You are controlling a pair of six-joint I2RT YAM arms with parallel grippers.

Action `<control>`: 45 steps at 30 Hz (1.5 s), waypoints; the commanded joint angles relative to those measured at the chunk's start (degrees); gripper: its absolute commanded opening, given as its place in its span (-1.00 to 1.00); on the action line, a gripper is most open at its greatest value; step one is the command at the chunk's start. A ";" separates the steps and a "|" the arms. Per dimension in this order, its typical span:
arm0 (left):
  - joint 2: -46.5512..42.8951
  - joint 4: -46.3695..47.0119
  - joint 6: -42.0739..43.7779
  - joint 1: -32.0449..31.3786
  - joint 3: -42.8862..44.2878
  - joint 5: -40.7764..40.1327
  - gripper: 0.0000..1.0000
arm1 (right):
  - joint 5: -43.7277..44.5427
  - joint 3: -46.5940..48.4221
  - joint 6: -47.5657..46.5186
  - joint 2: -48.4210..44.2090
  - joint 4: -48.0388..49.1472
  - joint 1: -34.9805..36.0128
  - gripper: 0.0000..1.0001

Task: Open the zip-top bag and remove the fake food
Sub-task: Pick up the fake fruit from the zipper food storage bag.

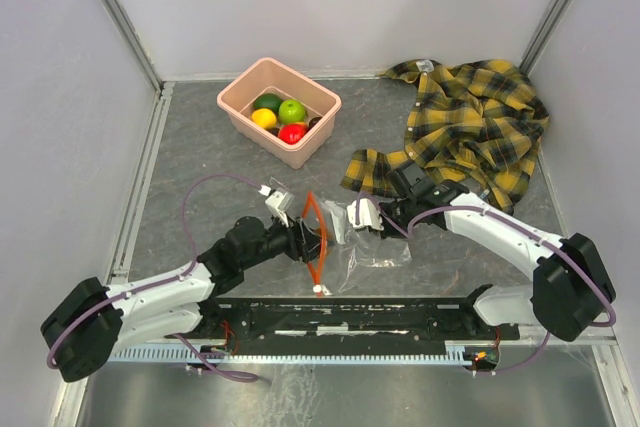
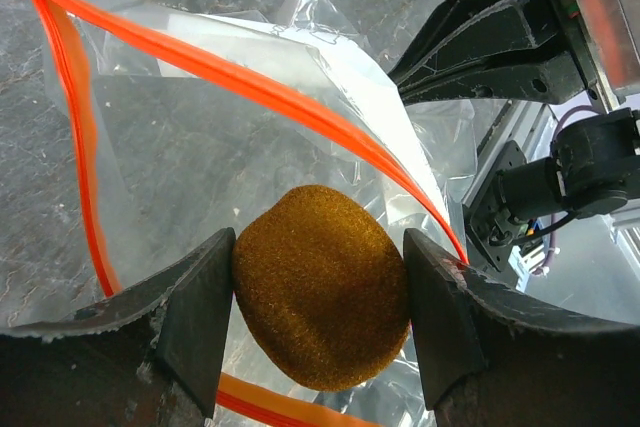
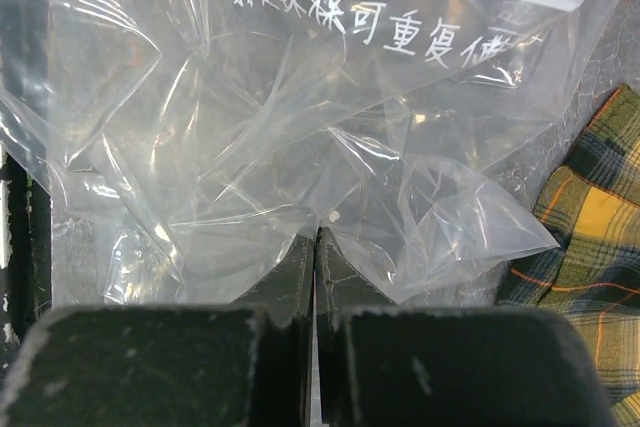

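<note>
Grey table (image 1: 200, 157), white walls. We note the zip-top bag (image 1: 375, 247) at centre, clear and crinkled, its orange-red strip gaping. Our left gripper (image 2: 318, 319) clamps a fuzzy brown fruit (image 2: 320, 277) at the mouth, possibly inside. Our right gripper (image 3: 315, 262) pinches bag film, fingers together. Other fruits (image 1: 280, 117) sit in the pink tub (image 1: 300, 152).

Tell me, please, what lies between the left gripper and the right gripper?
The zip-top bag, seen in the top view: the right gripper pinches its clear plastic, and the left gripper holds a brown fake fruit at its orange-zipped mouth.
</note>
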 commanded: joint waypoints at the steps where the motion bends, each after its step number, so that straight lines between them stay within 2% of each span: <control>1: -0.73 0.31 -2.12 0.92 1.67 1.65 -0.27 | -1.66 1.61 -1.02 -1.84 -0.35 -0.26 -0.97; 11: -4.42 -0.88 -4.23 3.05 1.50 2.61 -0.28 | -0.42 1.30 -1.79 -1.87 -0.39 -0.56 -0.97; 19: -7.61 -6.03 -4.66 5.51 1.68 3.81 -0.28 | 0.10 1.08 -1.96 -2.53 -0.19 -0.87 -0.97; 28: -8.66 -16.87 -3.67 7.63 6.46 5.78 -0.30 | 0.65 0.99 -1.97 -2.27 -0.13 -1.14 -0.97; 45: -10.40 -33.44 1.12 9.41 13.99 4.08 -0.30 | 1.21 0.91 -1.95 -2.05 0.01 -1.65 -0.97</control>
